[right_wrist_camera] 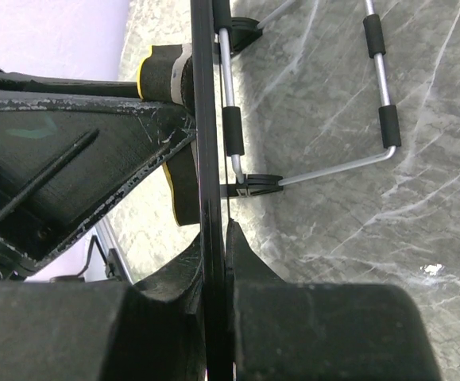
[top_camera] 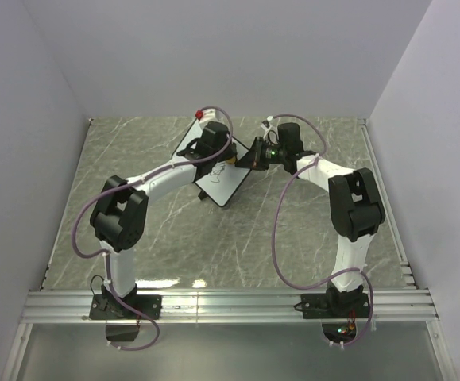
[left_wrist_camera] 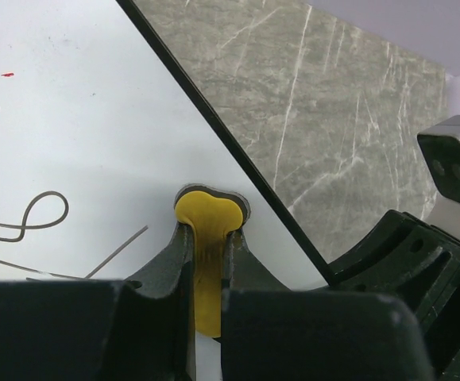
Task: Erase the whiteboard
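Fingers of the left gripper pinch a yellow eraser. Its head appears pressed against the white face of the whiteboard, near the black rim and, in the left wrist view, just right of the ink scribbles. The right gripper has its fingers clamped edge-on onto the board's rim, 1 on each side, steadying it. The board stands tilted on its wire stand on the far half of the tabletop, between the 2 arms. Wiping looks to be the step in hand, with the scribbles not yet cleared. The next move likely calls for sweeping the eraser across the ink under steady pressure, with the right grip firm enough that the board neither slides nor tips back.
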Controlling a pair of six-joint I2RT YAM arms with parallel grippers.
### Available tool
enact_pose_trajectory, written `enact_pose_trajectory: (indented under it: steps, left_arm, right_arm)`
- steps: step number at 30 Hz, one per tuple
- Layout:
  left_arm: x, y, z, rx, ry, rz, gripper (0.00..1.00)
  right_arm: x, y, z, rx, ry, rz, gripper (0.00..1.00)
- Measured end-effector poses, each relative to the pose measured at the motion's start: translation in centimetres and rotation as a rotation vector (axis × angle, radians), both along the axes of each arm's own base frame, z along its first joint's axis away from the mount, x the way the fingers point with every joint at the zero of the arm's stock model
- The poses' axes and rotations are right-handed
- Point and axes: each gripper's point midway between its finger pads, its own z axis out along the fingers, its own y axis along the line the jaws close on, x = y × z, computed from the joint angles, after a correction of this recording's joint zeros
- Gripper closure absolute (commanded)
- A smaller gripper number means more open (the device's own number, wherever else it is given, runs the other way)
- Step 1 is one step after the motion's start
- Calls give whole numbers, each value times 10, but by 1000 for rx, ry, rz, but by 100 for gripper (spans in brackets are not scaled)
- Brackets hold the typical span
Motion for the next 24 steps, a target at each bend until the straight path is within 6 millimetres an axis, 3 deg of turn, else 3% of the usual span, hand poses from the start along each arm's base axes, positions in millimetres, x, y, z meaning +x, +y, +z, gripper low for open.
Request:
enact_pose_trajectory:
  steps: [4, 7, 15, 17, 19, 24]
  left_arm:
    - [9, 10, -3, -46, 25, -3, 100]
    - [26, 33, -8, -69, 31, 33, 100]
    - [68, 157, -67, -50, 126, 248, 100]
    - [74, 179, -80, -37, 149, 283, 100]
    - [78, 190, -86, -19, 162, 290, 100]
    - [88, 179, -82, 21, 151, 226, 100]
  right_arm:
    - [2, 1, -1, 1, 0, 0, 100]
    - [3, 1, 0, -1, 2, -1, 100]
    - [3, 3, 5, -8, 8, 4, 100]
    - [3, 4, 6, -12, 10, 5, 100]
    - [3, 5, 7, -15, 14, 6, 100]
    - [0, 3, 5, -27, 36, 5, 100]
